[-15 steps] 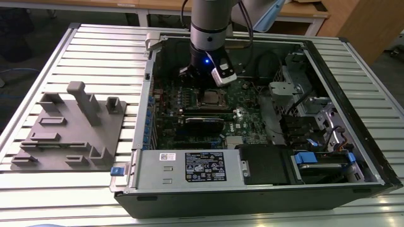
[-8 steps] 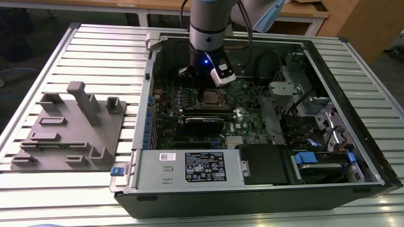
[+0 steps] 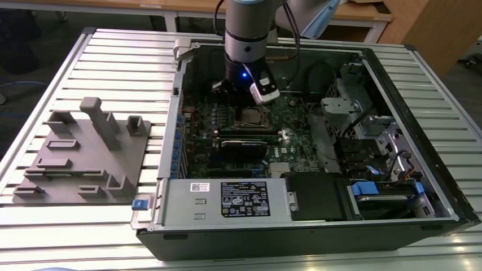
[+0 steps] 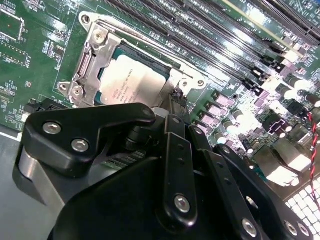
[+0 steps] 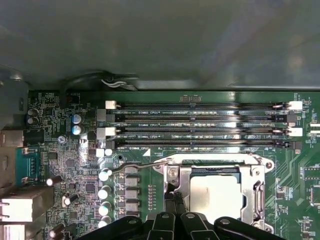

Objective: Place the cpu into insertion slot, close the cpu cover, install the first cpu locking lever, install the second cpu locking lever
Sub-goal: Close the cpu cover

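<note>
Down at the insertion slot (image 5: 260, 162), the cpu (image 5: 215, 195) lies under the cpu cover (image 5: 186, 197); fingers (image 5: 170, 202) pressed together beside the locking lever (image 5: 135, 166), seemingly as a narrow pusher.

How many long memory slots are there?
4 memory slots, side by side in the first wrist view: one farthest from the cpu, two between, one nearest it. None looks hidden.

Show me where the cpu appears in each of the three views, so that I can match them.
Exterior view: the cpu lies directly under the arm.
Second wrist view: the cpu lies next to the long memory slots.
First wrist view: the cpu also lies next to those slots.
Shared landmark: the silvery cpu cover framing it.
</note>
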Robot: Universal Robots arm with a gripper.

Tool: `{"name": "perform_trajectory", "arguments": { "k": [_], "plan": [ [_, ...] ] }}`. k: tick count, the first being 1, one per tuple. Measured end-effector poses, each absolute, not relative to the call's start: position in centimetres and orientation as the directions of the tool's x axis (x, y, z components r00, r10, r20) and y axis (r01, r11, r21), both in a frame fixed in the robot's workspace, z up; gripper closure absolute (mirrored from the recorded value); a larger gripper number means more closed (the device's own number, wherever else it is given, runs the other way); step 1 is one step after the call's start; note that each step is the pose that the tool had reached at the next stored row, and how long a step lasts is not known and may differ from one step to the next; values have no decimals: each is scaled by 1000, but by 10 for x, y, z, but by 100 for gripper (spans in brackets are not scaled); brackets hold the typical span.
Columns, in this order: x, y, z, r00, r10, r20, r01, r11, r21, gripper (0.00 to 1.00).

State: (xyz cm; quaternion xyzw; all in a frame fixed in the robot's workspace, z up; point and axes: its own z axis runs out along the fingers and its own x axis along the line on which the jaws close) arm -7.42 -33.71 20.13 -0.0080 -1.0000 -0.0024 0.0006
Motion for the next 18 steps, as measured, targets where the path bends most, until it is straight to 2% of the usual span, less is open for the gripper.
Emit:
{"name": "perform_trajectory", "arguments": {
  "k": [12,18],
  "plan": [
    [-74,-337,198,-1000,16,1,16,1000,4,90],
    [-74,-337,207,-1000,16,0,16,1000,5,90]
  ]
}}
